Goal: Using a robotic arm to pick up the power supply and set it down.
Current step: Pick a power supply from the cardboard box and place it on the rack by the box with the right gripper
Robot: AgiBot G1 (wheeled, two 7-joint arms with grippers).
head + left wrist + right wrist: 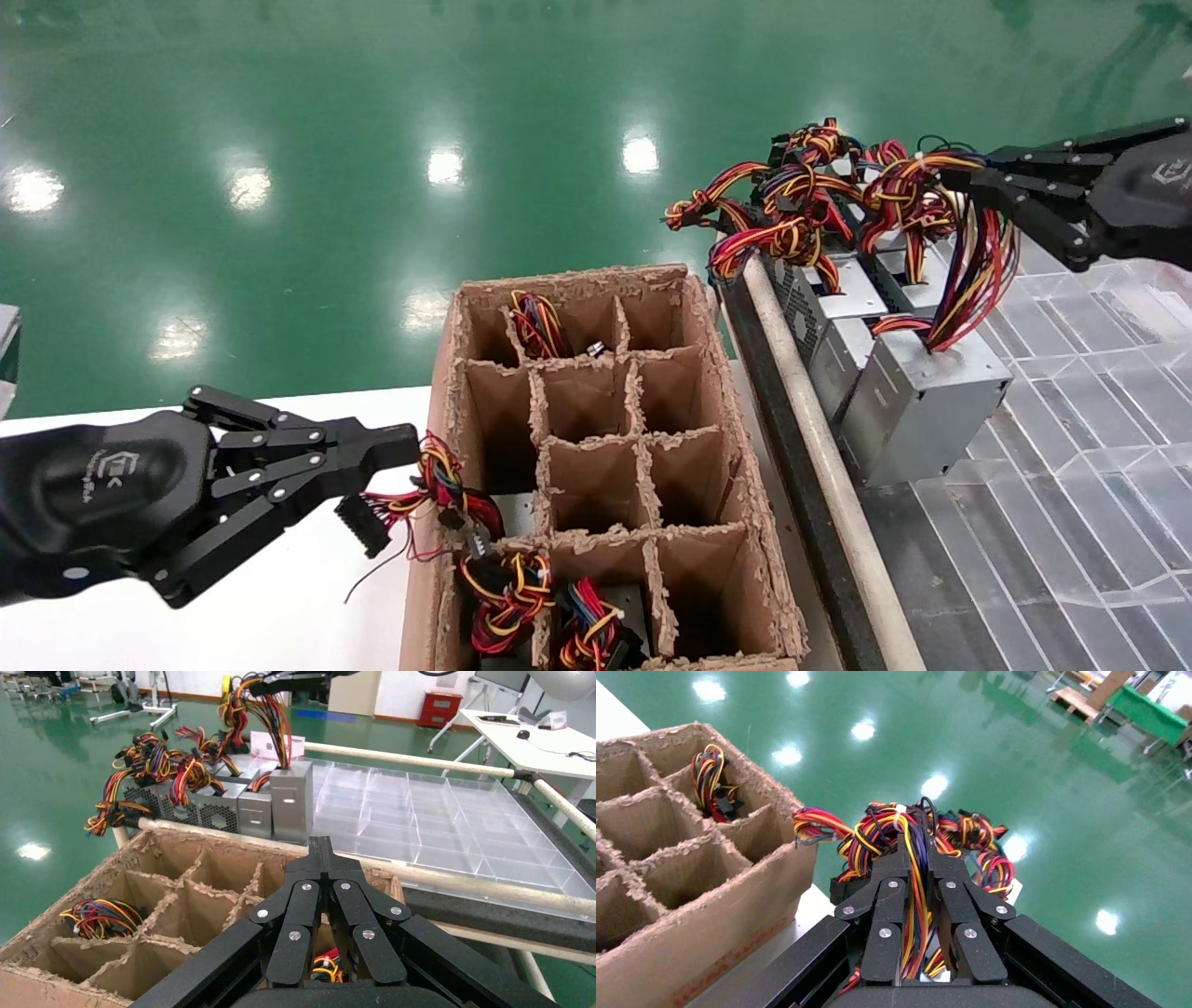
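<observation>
Nearest the head camera, at lower left, the black left gripper [396, 457] has its jaws closed together, tips in free air above a loose red-yellow wire bundle with black connector [424, 499] at the rim of the brown divided cardboard box [745, 522]; it pinches no strand. Rightward, a row of silver-grey sheet-metal power supplies stands on a clear compartmented plastic tray [1090, 466]. The nearest power supply [917, 396] hangs above the tray, its multicoloured wire harness [973, 270] rising to the black right gripper [959, 182], whose fingers are closed on the strands. Risk: lifting by wires alone may let the strands slip through the fingers, or the box swing and strike its neighbours. The right wrist view confirms wires threaded between the fingers [888, 903]; the left wrist view also shows the unit held higher than its neighbours.
</observation>
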